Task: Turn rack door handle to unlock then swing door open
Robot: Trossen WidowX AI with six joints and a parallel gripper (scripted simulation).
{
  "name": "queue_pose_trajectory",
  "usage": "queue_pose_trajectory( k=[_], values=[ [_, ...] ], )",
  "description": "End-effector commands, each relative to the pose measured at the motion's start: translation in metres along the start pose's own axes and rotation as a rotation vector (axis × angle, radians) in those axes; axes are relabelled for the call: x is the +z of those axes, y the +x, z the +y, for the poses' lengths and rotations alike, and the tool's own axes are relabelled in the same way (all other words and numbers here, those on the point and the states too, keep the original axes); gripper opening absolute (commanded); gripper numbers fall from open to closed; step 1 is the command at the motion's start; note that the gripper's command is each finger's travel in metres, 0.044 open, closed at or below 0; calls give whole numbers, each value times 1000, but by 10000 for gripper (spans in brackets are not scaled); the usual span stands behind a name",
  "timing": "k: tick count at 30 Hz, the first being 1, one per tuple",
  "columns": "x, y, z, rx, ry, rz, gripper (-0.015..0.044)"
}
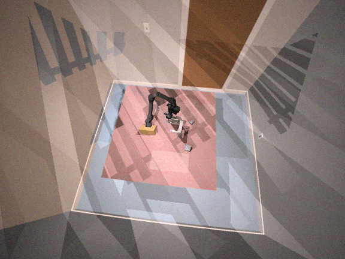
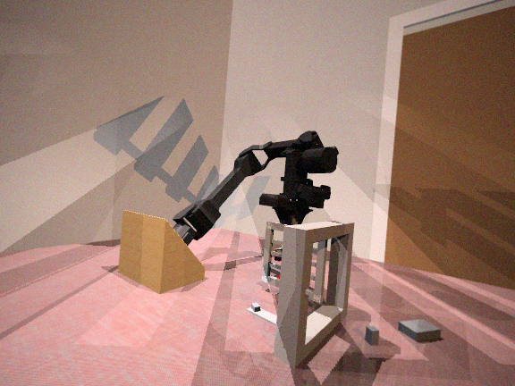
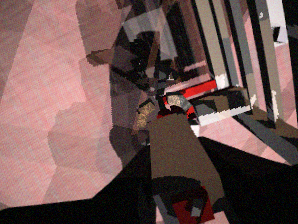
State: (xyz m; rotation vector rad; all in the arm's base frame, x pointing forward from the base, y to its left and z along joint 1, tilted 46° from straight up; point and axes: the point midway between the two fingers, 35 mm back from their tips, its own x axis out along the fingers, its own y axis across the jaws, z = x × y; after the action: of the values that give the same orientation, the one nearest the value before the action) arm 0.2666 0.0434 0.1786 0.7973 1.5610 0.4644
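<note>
The pale rack frame (image 1: 181, 127) (image 2: 291, 290) stands upright on the table. Its barred door (image 1: 175, 122) (image 2: 268, 250) (image 3: 212, 40) stands swung far out from the frame on the arm's side, roughly at a right angle; the exact angle cannot be read. My gripper (image 1: 169, 117) (image 2: 293, 220) (image 3: 174, 148) points down at the door's outer side and is shut on the handle. The handle is mostly hidden by the fingers, and its turn is hard to tell. A red bar (image 3: 200, 89) shows on the door beside the fingertips.
A white strip (image 1: 175, 130) (image 2: 264, 315) with a small block (image 2: 256, 307) lies on the arm's side of the frame. Beyond the frame are a small grey block (image 2: 372, 335) and a flat grey box (image 2: 419, 331). The arm's wooden base (image 1: 147, 130) (image 2: 152, 255) stands left.
</note>
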Motion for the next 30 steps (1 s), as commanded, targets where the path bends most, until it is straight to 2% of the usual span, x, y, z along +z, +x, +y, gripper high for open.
queue_pose_trajectory(
  k=[1, 3, 13, 30],
  values=[
    [0, 0, 0, 2, 14, -2, 19],
    [0, 0, 0, 2, 14, -2, 19],
    [0, 0, 0, 2, 14, -2, 281],
    [-1, -28, 1, -3, 34, -93, 291]
  ],
)
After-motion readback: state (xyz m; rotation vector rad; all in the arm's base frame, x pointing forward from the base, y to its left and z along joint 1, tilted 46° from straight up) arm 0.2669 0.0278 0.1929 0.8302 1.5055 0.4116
